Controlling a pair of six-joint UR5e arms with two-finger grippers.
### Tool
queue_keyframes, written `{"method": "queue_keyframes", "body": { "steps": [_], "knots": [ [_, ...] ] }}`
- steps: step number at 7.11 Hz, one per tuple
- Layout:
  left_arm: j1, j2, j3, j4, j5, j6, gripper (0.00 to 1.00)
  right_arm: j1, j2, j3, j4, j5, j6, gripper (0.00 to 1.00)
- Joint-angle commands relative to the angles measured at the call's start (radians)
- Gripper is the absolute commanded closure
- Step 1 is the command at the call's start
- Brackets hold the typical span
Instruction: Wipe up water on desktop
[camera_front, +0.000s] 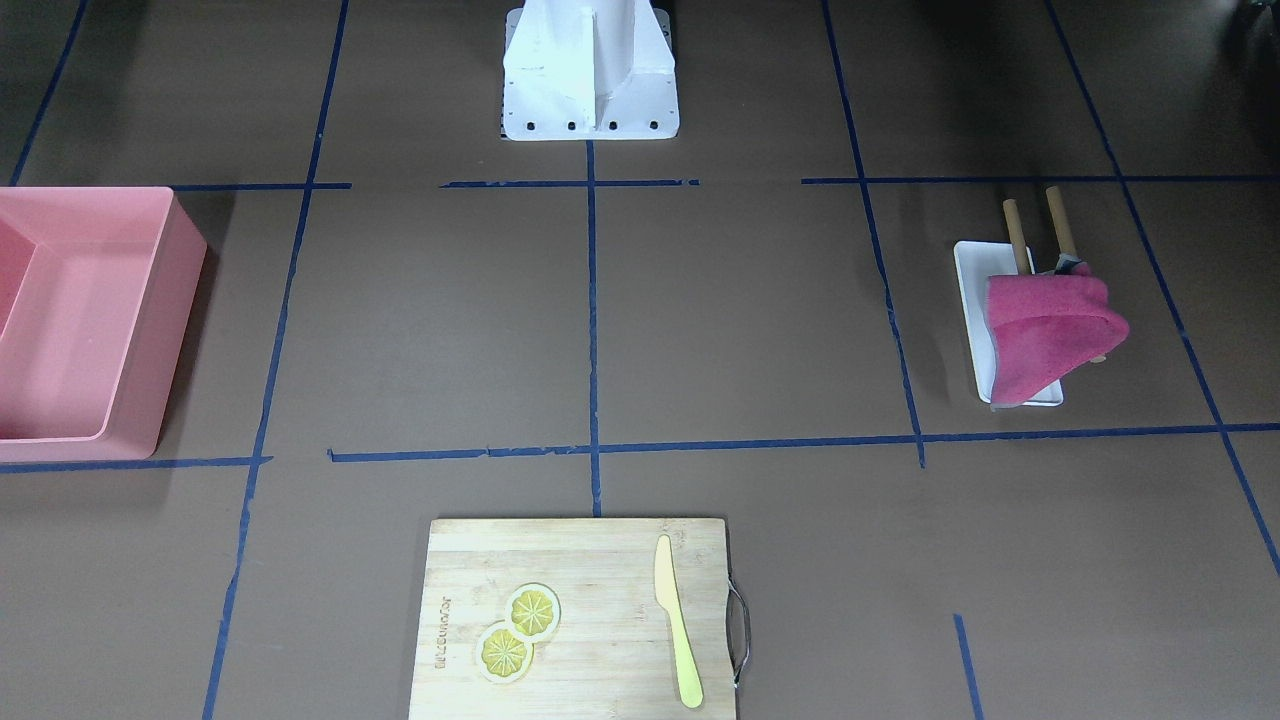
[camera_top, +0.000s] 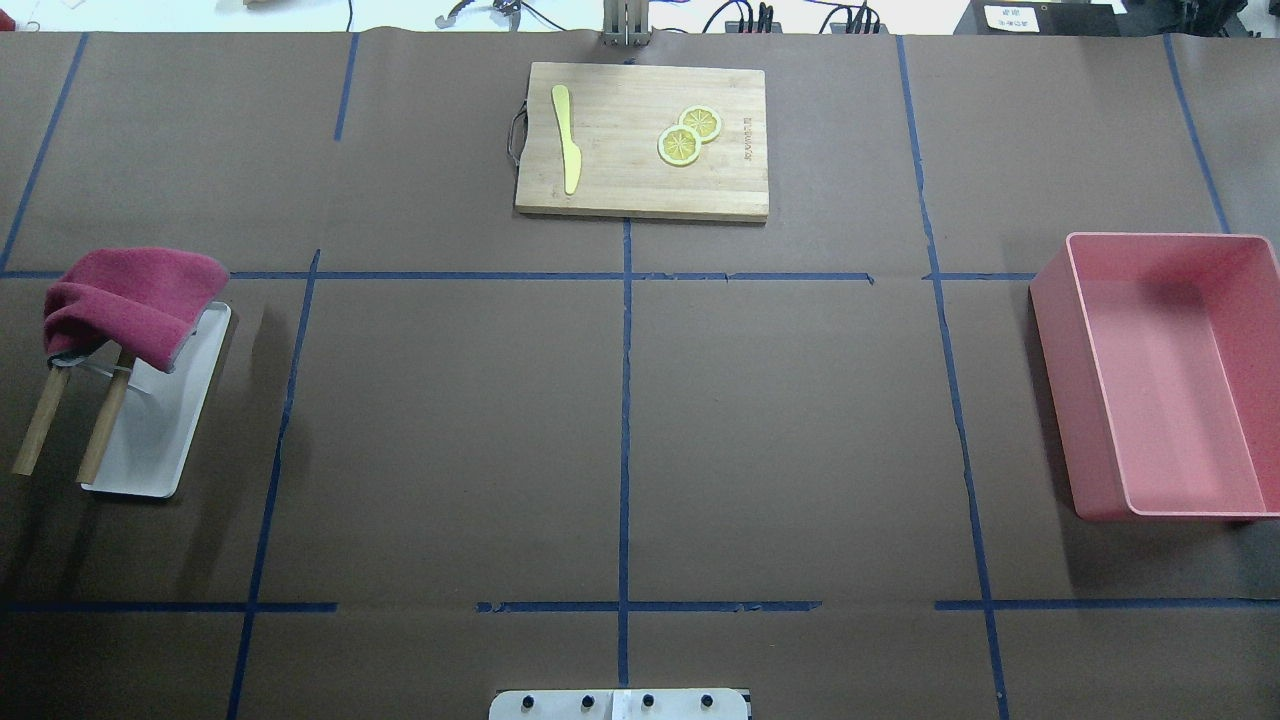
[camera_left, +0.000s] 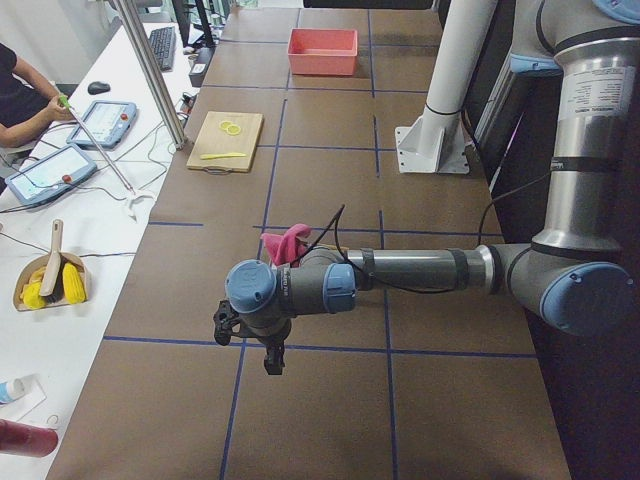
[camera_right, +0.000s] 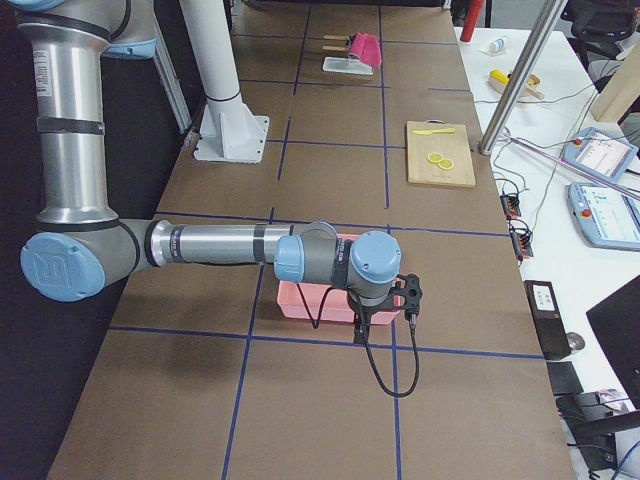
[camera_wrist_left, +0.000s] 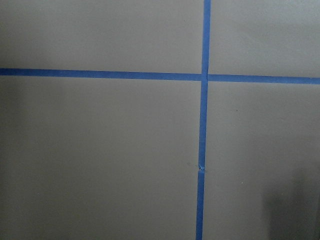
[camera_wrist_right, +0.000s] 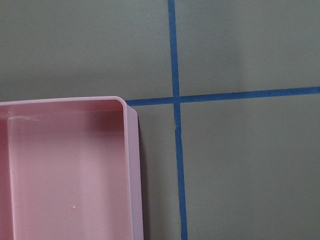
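The desktop (camera_top: 450, 430) is a flat dark-brown surface marked by blue tape lines; I can make out no water on it in any view. A magenta cloth (camera_top: 130, 300) hangs over a small rack with two wooden handles (camera_top: 40, 425) on a white tray (camera_top: 165, 430) at the overhead view's left; it also shows in the front view (camera_front: 1045, 330). My left gripper (camera_left: 272, 358) hangs off the near arm above the desktop, short of the cloth. My right gripper (camera_right: 362, 320) hangs above the pink bin. Both show only in side views, and both are open.
A pink bin (camera_top: 1165, 370) stands at the right; its corner fills the right wrist view (camera_wrist_right: 65, 170). A wooden cutting board (camera_top: 642, 140) with a yellow knife (camera_top: 567, 135) and two lemon slices (camera_top: 688, 135) lies at the far middle edge. The white robot base (camera_front: 590, 70) stands at the near edge.
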Motion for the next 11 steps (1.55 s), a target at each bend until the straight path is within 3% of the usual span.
{"method": "queue_keyframes", "body": {
  "steps": [1, 7, 11],
  "knots": [
    [0.0, 0.0, 0.0, -0.002, -0.001, -0.001, 0.0, 0.0, 0.001, 0.0, 0.002, 0.0, 0.002, 0.0],
    [0.0, -0.008, -0.017, -0.005, -0.003, -0.002, 0.0, 0.0, 0.001, 0.002, 0.002, 0.011, 0.005, 0.0],
    [0.018, -0.009, -0.209, -0.005, -0.026, -0.052, 0.0, -0.005, 0.016, 0.013, 0.002, 0.009, 0.0, 0.0]
  ]
}}
